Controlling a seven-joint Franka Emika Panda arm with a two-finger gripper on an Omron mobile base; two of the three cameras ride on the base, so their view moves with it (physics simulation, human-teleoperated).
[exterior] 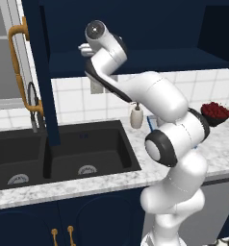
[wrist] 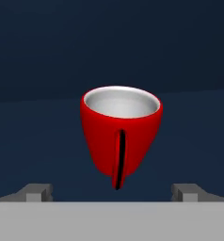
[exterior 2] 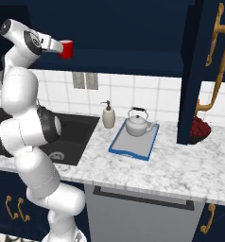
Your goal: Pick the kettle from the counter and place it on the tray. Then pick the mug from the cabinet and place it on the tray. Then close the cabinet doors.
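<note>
The tray (exterior 2: 133,144) is lying on the speckled marble counter (exterior 2: 180,170), just to the right of the black sink (exterior 2: 72,137), and it is carrying the kettle (exterior 2: 137,124), which is standing upright on the grey inside toward the tray's far end, its thin dark handle arching over the lid. Beside the tray's far left corner a cream soap dispenser (exterior 2: 108,116) is standing, and off to the right a dark bowl of red fruit (exterior: 215,113) is sitting on the counter, partly hidden in the right base view by the open right cabinet door (exterior 2: 199,71). The cabinet (exterior 2: 128,33) is standing open, its left door (exterior: 39,72) swung out over the sink, and the mug (wrist: 121,134) is sitting upright on the navy shelf inside. It is showing as a plain red cup with a pale grey interior, tapering toward its base, its handle turned edge-on toward the hand camera. The gripper (wrist: 112,192) is reaching up to shelf level with its jaws spread wide, the fingertips (wrist: 38,192) sitting either side of the mug's lower half and gripping nothing; in the right base view the mug (exterior 2: 65,48) is showing just beyond the hand.
</note>
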